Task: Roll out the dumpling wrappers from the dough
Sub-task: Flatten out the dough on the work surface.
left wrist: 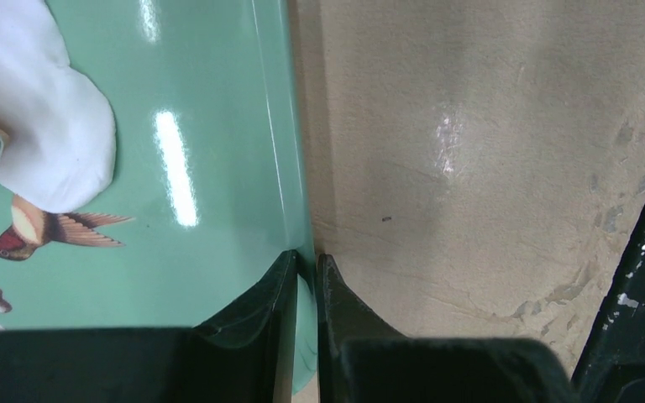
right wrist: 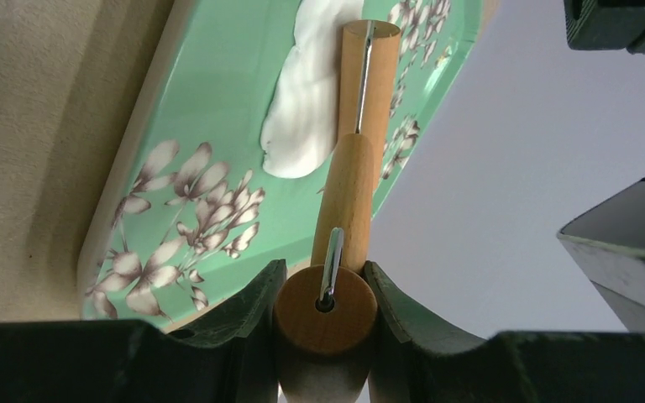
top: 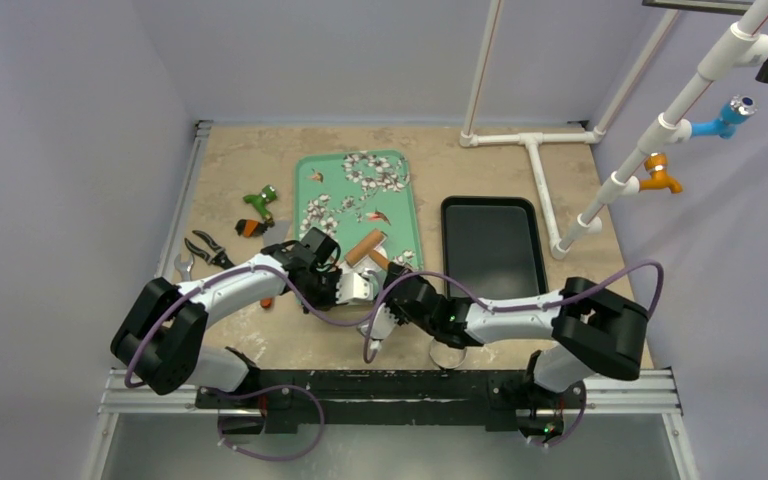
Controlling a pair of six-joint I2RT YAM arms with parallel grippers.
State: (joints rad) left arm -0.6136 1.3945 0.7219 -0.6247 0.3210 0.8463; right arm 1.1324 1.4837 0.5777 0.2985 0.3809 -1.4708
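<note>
We are at the rolling step: the right gripper (right wrist: pixel 323 281) clamps the roller (right wrist: pixel 348 193) handle, barrel on the dough (right wrist: pixel 298 117) in the tray (right wrist: pixel 210 126); the left gripper (left wrist: pixel 306 267) pinches the tray rim. Next we likely push the roller forward, pressing evenly

A mint-green floral rectangular tray (top: pixel 330 187) lies on the beige bench (top: pixel 250 160), with a black rectangular tray (top: pixel 492 245) just to its right. The left arm (top: pixel 230 285) and right arm (top: pixel 510 318) meet at the green tray's near edge, by a brown wooden roller (top: pixel 365 247).
</note>
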